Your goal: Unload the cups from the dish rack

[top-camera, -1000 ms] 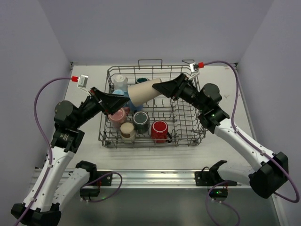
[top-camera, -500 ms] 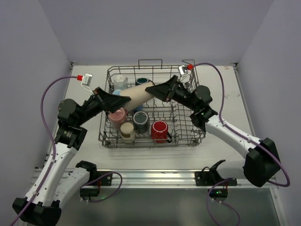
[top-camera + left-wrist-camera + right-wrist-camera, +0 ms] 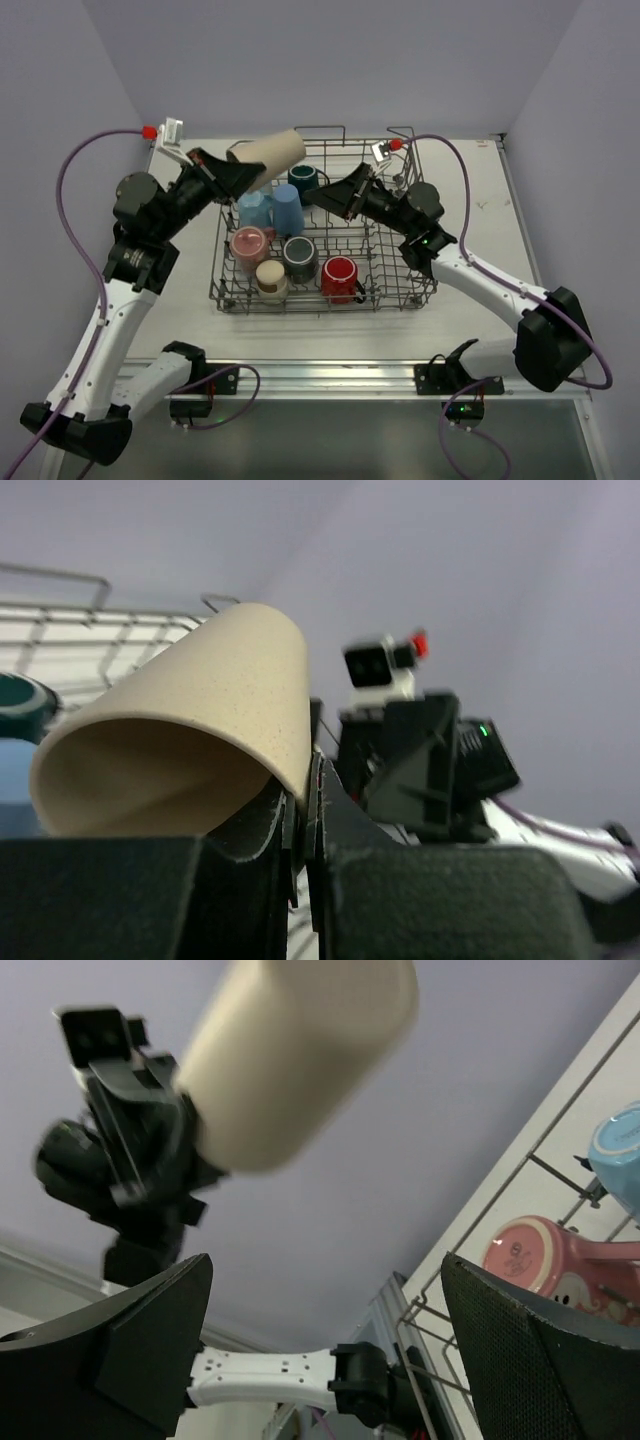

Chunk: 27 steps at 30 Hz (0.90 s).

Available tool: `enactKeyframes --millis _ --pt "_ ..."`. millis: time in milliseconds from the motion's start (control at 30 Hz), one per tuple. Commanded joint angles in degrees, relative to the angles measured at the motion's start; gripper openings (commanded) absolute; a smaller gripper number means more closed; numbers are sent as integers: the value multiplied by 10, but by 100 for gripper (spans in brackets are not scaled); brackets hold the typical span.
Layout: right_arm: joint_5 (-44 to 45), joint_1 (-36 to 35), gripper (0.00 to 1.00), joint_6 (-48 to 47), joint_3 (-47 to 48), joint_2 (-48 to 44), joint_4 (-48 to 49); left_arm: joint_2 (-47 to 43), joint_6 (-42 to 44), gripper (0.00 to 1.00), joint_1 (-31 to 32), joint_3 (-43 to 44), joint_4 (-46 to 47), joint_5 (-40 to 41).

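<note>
Top external view gives the whole layout. The dish rack (image 3: 425, 285) stands on the desk (image 3: 500, 225) between the two arms. Eight cups sit inside it:
- white cup, mostly hidden behind the beige cup
- dark teal cup (image 3: 303, 180)
- light blue cup (image 3: 253, 210)
- blue cup (image 3: 288, 208)
- pink cup (image 3: 248, 243)
- cream cup (image 3: 270, 276)
- dark grey cup (image 3: 299, 257)
- red cup (image 3: 340, 276)

A ninth, the tall beige cup (image 3: 272, 152), is held above the rack's far-left corner. It is tilted almost onto its side, with its mouth toward the left arm.

This view does not resolve the grip. The left wrist view does. The left gripper (image 3: 240, 168) is closed to a narrow slit on the beige cup's rim wall. One of its fingers (image 3: 255, 830) lies inside the mouth and the other outside. The cup's mouth faces the camera and its body extends away from the gripper.

Right wrist view shows what neither other view does. The beige cup's closed base points toward the right gripper (image 3: 318, 197), with open air around the cup. The right gripper's jaws stand wide apart. Nothing lies between them and they touch nothing. This gripper hangs over the middle of the rack, near the beige cup's base but apart from it. The pink cup and light blue cup lie below it, to one side.
</note>
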<state>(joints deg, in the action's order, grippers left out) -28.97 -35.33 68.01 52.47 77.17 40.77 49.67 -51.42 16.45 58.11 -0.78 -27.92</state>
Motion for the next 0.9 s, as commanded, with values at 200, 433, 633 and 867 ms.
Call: enactKeyframes --millis 200,433,633,867 --pt "64 -4 99 -231 -11 -135 -271 312 280 0 -11 480 -404 429" --pt "96 -5 99 -344 -22 -199 -391 445 309 0 -109 570 -525 465" --pt "91 -10 99 -379 -27 -203 -419 504 325 0 -144 547 -546 504" --pt "95 -18 99 -380 -40 -189 -411 602 337 0 -154 548 -546 509"
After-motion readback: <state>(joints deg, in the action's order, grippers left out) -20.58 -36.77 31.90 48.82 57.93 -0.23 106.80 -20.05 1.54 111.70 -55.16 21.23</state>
